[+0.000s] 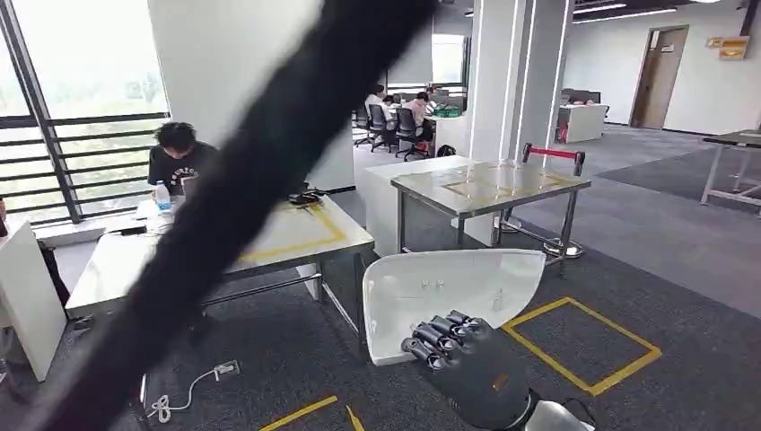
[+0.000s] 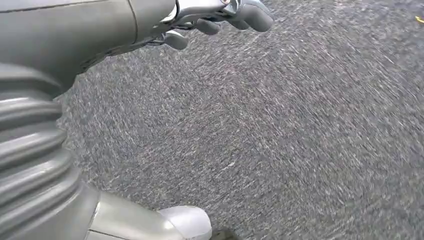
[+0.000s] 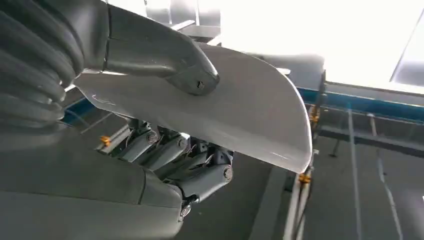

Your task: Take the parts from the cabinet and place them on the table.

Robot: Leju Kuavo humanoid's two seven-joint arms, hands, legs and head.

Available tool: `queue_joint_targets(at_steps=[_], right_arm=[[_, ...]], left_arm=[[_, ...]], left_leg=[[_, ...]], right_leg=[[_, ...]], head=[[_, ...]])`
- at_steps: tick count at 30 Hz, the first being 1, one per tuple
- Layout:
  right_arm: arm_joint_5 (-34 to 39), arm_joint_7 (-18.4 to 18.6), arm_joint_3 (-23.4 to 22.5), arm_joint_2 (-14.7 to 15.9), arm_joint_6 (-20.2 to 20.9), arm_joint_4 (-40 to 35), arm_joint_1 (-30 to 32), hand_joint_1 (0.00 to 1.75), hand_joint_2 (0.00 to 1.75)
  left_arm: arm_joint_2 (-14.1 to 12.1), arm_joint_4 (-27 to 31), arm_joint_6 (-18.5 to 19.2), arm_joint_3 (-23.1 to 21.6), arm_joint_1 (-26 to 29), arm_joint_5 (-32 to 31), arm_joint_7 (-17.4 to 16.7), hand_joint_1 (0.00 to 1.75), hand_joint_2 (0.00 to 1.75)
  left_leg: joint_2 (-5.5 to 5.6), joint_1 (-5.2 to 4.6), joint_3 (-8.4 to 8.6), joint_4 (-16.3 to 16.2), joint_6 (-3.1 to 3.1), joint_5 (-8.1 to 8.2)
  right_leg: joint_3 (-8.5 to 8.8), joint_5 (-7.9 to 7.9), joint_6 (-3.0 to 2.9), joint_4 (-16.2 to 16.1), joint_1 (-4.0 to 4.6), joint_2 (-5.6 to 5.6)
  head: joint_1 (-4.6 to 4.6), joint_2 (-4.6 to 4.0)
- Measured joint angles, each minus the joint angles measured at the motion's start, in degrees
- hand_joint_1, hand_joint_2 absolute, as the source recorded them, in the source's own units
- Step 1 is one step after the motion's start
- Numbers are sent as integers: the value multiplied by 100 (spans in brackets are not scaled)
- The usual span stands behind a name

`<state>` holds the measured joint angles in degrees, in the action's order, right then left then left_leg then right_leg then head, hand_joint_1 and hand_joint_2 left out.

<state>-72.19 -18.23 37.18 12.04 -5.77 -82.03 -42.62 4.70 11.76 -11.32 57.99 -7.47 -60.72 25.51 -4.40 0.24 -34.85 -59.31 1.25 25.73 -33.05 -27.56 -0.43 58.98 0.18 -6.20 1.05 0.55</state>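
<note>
- Right hand [image 1: 471, 359]: lower centre-right of the head view, dark fingers curled over the lower edge of the white part [image 1: 449, 289]; silver wrist at the bottom edge.
- Right hand, wrist view [image 3: 165, 125]: thumb on one face of the part [image 3: 240, 110], fingers under the other; gripping.
- Left hand [image 2: 210, 20]: upper part of its wrist view, fingers loosely curled, holding nothing, hanging over carpet.

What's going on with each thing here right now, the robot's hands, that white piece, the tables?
right hand: grips the white part
white part: held up off the floor, not yet on a table
left hand: holds nothing, hangs over the carpet
steel table: standing, taped yellow outline on top
</note>
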Motion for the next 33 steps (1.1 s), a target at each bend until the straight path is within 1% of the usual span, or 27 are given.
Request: queue_joint_targets(at_steps=[3,4,5,6,7,8,9,10,11,13,14,15,16,18,19,20,21,22,24,25,26,27,29,30,31,32,33], right_arm=[[-11,-2,0,4,-15,0,0,161,175],[-13,0,-4,6,-17,0,0,161,175],[-15,4,-9,20,-17,4,1,161,175],[-15,0,-9,20,-31,4,-1,161,175],[-15,0,-9,35,-31,4,13,161,175],[-15,4,-9,50,-28,15,46,161,175],[-17,2,-9,59,-28,22,77,161,175],[-15,0,-9,63,-28,28,107,161,175],[-17,0,-9,63,-28,31,114,161,175],[-17,7,-13,66,-31,31,104,161,175],[-17,7,-13,68,-33,31,97,161,175],[-22,11,-13,68,-37,33,100,161,175],[-39,22,-15,70,-52,35,93,161,175],[-74,57,-20,70,-90,63,76,161,175],[-103,66,-20,63,-98,79,52,161,175],[-105,79,-20,46,-103,92,34,161,175],[-105,83,-24,41,-120,98,25,161,175],[-114,87,-37,41,-120,114,24,161,175],[-118,85,-41,41,-120,144,43,161,175],[-118,85,-41,41,-120,159,53,161,175],[-118,87,-41,39,-120,177,57,161,175],[-120,94,-44,39,-125,188,56,161,175],[-120,96,-50,28,-129,192,48,161,175],[-120,94,-50,28,-133,192,40,161,175],[-122,96,-57,28,-138,197,34,161,175],[-127,94,-57,28,-142,199,33,161,175],[-136,94,-57,26,-142,199,36,161,175]], left_arm=[[-2,0,2,0,20,0,-4,0,175],[-2,0,2,0,21,0,-4,0,175],[5,0,2,0,21,0,-4,0,175],[5,0,4,0,6,0,-4,0,175],[5,0,4,0,-10,0,-4,0,175],[5,0,4,0,-16,0,-4,0,175],[5,0,4,0,-13,0,-6,0,175],[2,-2,4,0,-3,0,-7,0,175],[5,-2,4,0,1,-2,-7,0,175],[9,-2,9,0,-2,-20,-7,0,175],[13,-2,11,0,-8,-30,-7,0,175],[29,-2,11,0,-17,-37,-9,0,175],[20,0,13,0,-21,-44,-20,0,175],[20,-2,17,2,0,-48,-24,0,175],[18,-2,22,0,11,-48,-26,0,175],[13,-4,45,0,20,-48,-22,0,175],[20,-7,76,0,8,-48,-22,0,175],[20,-7,89,0,-8,-48,-15,0,175],[20,-9,107,0,-20,-48,-13,0,175],[20,-9,111,0,-14,-48,-13,0,175],[20,-9,131,0,-9,-48,-13,0,175],[13,-9,199,0,-10,-48,-13,0,175],[-2,-9,322,0,-12,-48,-11,0,175],[-4,-9,371,0,-21,-48,-9,0,175],[-4,-9,391,0,-29,-48,-7,0,175],[-4,-11,420,0,-22,-48,-7,0,175],[-2,-11,424,0,-20,-48,-9,0,175]], left_leg=[[234,-9,-53,-3,-112,-34],[298,38,-18,44,-165,-73],[357,50,-16,56,-184,-82],[406,64,-24,55,-212,-92],[469,69,-35,55,-229,-91],[551,69,-47,52,-238,-95],[620,68,-56,48,-239,-99],[705,68,-64,38,-233,-103],[783,68,-68,31,-228,-106],[941,69,-67,13,-210,-113],[1013,76,-73,8,-189,-122],[1062,54,-104,8,-135,-140],[1122,78,-134,15,-92,-154],[1201,108,-140,67,-7,-192],[1234,97,-157,82,39,-202],[967,97,-199,-4,39,-161],[704,78,-293,-200,58,-4],[565,83,-473,-605,77,228],[500,88,-857,-1472,112,594],[498,89,-956,-1704,124,632],[495,91,-914,-1640,127,544],[486,92,-742,-1322,128,354],[440,92,-167,-282,102,-73],[397,81,-31,11,65,13],[425,52,6,27,1,-24],[439,83,-1,41,-10,-52],[443,75,-2,34,3,-49]], right_leg=[[51,5,84,-39,-2,-187],[48,-29,133,-20,-17,-161],[17,-111,173,94,-50,170],[-117,-312,194,408,-62,423],[-337,-548,216,876,-69,546],[-571,-740,231,1352,-73,581],[-728,-824,235,1643,-72,587],[-801,-787,231,1748,-72,589],[-729,-631,217,1571,-75,597],[-267,-112,172,612,-82,706],[-21,56,135,95,-89,926],[16,-45,134,-14,-88,1118],[10,-10,122,-39,-74,1028],[2,-9,71,-37,-36,958],[43,36,7,-90,-86,899],[65,70,-29,-131,-93,831],[66,81,-75,-138,-89,807],[64,83,-96,-138,-78,757],[59,77,-104,-136,-71,674],[59,77,-103,-134,-71,635],[59,74,-99,-132,-73,605],[59,72,-95,-126,-73,576],[66,45,-54,-98,-75,538],[53,27,-22,-78,-62,523],[36,12,15,-57,-34,520],[32,4,6,-38,-12,523],[34,18,-85,-54,-12,523]], head=[[4,0],[2,0],[13,0],[15,0],[22,0],[22,0],[24,0],[24,0],[26,0],[28,0],[28,0],[17,0],[35,0],[22,0],[24,0],[22,0],[4,0],[7,0],[7,0],[7,0],[7,0],[7,0],[7,0],[7,0],[9,0],[15,0],[15,0]])
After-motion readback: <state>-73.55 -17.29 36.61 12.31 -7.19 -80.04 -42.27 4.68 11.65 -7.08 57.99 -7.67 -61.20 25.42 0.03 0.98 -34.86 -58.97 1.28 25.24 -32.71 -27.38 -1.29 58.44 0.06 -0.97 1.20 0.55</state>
